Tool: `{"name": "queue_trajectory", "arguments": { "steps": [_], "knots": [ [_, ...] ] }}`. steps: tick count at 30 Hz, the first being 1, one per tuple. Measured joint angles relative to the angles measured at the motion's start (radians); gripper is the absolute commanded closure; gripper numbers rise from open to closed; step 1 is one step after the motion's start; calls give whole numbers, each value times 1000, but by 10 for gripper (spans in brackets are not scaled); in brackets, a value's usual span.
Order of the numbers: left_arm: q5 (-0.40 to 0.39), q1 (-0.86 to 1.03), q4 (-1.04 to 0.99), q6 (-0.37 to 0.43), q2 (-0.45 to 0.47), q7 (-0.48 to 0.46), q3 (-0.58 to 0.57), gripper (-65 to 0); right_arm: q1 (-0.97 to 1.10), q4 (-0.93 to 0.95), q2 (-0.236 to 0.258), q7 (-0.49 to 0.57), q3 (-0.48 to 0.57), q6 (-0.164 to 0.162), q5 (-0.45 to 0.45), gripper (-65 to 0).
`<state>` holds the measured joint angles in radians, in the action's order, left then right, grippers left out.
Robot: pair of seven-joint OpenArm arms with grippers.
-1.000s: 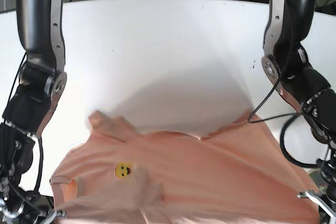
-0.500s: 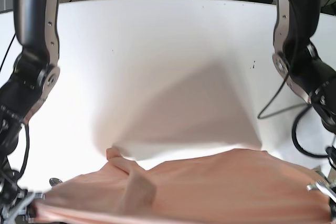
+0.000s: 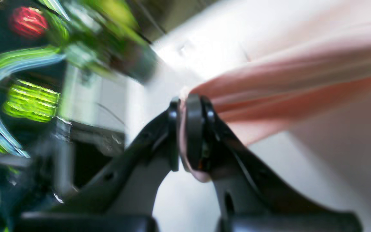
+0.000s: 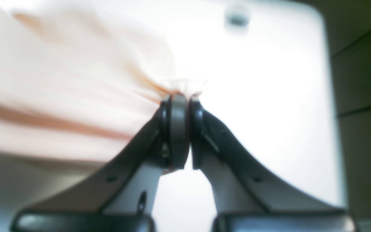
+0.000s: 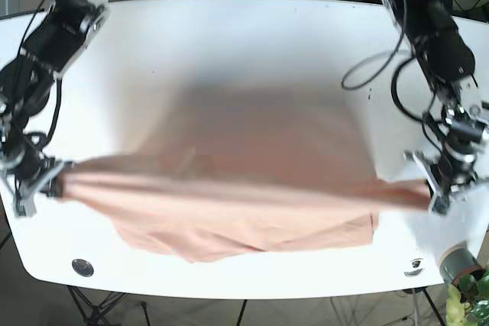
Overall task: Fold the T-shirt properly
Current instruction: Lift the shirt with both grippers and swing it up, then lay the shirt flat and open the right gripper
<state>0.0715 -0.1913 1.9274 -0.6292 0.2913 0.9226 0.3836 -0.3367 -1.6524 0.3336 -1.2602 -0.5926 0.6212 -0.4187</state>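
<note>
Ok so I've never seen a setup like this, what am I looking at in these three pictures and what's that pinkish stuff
It is a robot with two black arms at a white table. One picture looks down from above; the two blurry ones come from cameras on each wrist. The pinkish stuff is a peach cotton T-shirt. The left claw pinches one end of it and the right claw the other, so the cloth is stretched between them, with part hanging down toward the table. Both claws are closed on fabric.
</note>
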Motion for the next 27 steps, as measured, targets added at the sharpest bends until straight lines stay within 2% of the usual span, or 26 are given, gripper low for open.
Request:
{"name": "queue_trajectory", "arguments": {
  "steps": [4,7,14,19,21,27],
  "knots": [
    [-6,111,2,-32,-41,-5,67,0,129,-1,-2,-1,-48,0,-33,-21],
    [-28,201,3,-68,-44,-57,124,0,222,-2,3,2,-76,-3,-83,-21],
    [-50,349,3,-74,-99,-89,188,0,380,-2,-26,29,-92,-1,-145,-21],
    [-42,425,5,-74,-119,-114,205,0,429,-2,-35,29,-93,0,-149,-40],
    [-43,447,5,-74,-125,-132,205,0,443,-11,-46,29,-93,-2,-184,-92],
    [-46,479,5,-75,-132,-139,205,0,516,-91,-97,14,-88,-3,-312,-388]
  ]
}}
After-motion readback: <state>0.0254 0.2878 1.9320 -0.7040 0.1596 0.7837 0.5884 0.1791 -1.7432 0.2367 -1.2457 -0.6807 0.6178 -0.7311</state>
